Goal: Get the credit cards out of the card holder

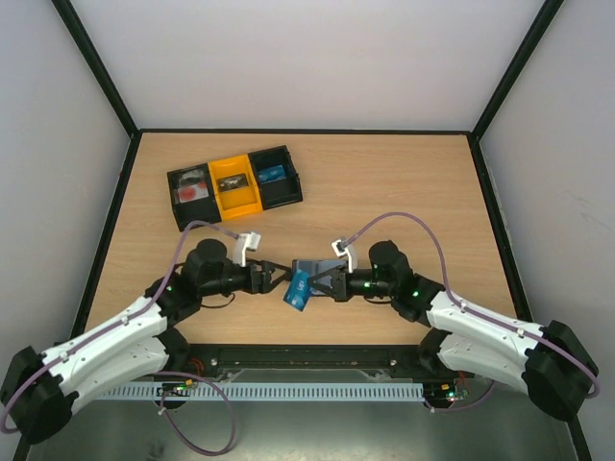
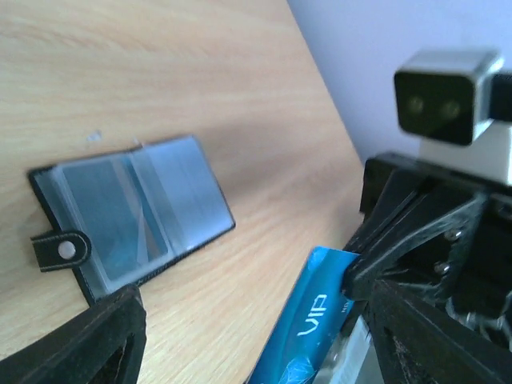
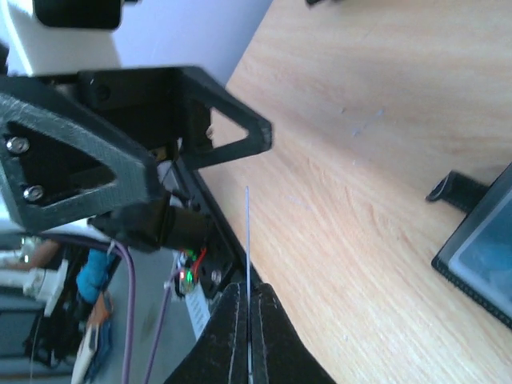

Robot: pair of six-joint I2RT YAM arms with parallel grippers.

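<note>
The table bears the card holder, lying open and flat between the arms, pockets up. Above it, the right gripper is pinched tight on the light blue credit card. The left gripper stands wide and empty beside it, seemingly a hand-over. The card reads "VIP".

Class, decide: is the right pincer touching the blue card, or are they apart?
Touching. The right wrist view shows the right pincer shut on the blue card, seen edge-on.
</note>
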